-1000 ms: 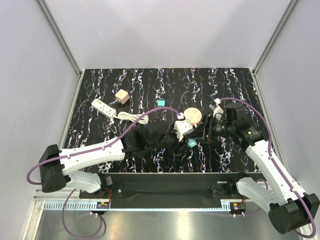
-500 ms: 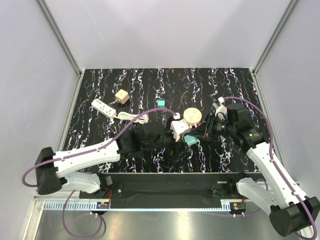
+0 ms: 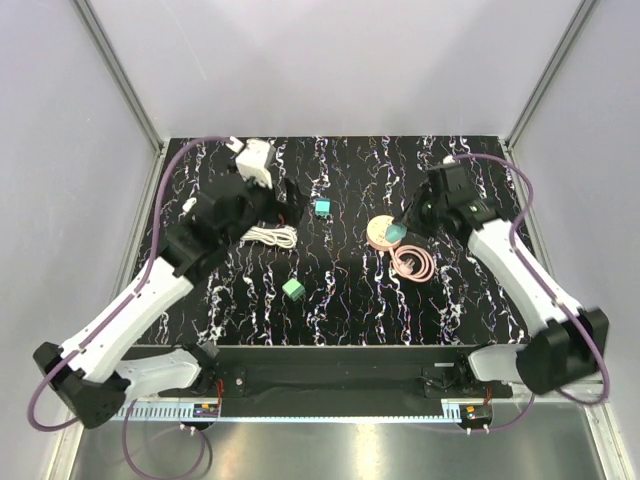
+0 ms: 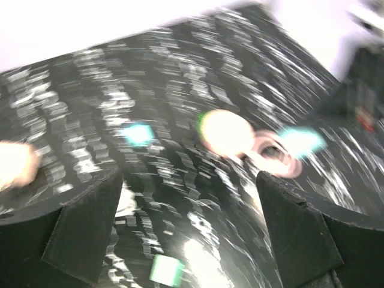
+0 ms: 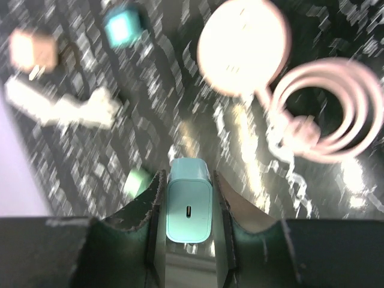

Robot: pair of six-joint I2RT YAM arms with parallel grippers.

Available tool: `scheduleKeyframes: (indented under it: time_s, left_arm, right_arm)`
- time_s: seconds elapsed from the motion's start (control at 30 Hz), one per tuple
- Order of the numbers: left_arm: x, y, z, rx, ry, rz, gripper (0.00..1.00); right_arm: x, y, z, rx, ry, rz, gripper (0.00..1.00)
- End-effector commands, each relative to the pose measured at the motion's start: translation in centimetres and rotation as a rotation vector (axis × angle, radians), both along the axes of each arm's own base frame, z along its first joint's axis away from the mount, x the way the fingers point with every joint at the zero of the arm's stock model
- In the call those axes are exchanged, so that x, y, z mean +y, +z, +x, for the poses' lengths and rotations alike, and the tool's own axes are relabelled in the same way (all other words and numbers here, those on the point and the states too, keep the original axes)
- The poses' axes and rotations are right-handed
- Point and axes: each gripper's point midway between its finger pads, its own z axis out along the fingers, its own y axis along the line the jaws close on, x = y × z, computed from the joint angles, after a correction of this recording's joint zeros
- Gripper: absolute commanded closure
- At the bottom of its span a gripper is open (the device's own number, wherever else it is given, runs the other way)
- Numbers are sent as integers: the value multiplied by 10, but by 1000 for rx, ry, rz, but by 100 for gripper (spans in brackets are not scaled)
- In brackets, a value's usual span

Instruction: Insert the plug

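The teal plug [image 5: 188,210] sits clamped in the right tool [image 5: 188,177], one finger pressed on each flank and its face, with a single small slot port, turned to the wrist camera. It's held off the surface [image 3: 350,300], above the spot where the round peach disc [image 3: 380,233] meets the pink coiled cable [image 3: 412,262]. The right arm stretches forward from its base and bends inward, wrist tipped down toward the disc.

Over on the other side, the left arm reaches over the left part of the surface. The left tool [image 4: 189,198] is released, fingers [image 4: 84,234] spread wide with nothing between them. A white cable coil [image 3: 272,236] lies just beside that arm. A teal cube [image 3: 322,207] and a green cube [image 3: 293,288] lie mid-surface, well apart from both tools. Both wrist views are smeared, so lettering can't be made out.
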Motion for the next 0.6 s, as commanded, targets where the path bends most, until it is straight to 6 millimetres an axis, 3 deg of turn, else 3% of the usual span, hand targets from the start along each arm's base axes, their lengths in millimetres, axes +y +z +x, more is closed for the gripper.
scheduleKeyframes:
  time_s: [0.0, 0.03, 0.2, 0.23, 0.33, 0.57]
  left_arm:
    - [24, -35, 18, 185, 123, 9, 1]
    - [28, -49, 19, 203, 145, 31, 1]
    - [34, -65, 13, 179, 133, 37, 1]
    - [37, -51, 13, 144, 136, 36, 1]
    - [48, -40, 9, 95, 166, 21, 1]
    - [43, -40, 6, 95, 133, 10, 1]
  right_arm:
    - [-18, 0, 39, -21, -143, -114, 100]
    - [-20, -15, 46, 19, -161, -143, 100]
    - [-28, -30, 78, 43, -248, -221, 100]
    - [-27, -44, 83, 74, -242, -244, 100]
    - [-28, -61, 94, 102, -241, -299, 100]
    - [-35, -80, 99, 129, -246, -365, 100]
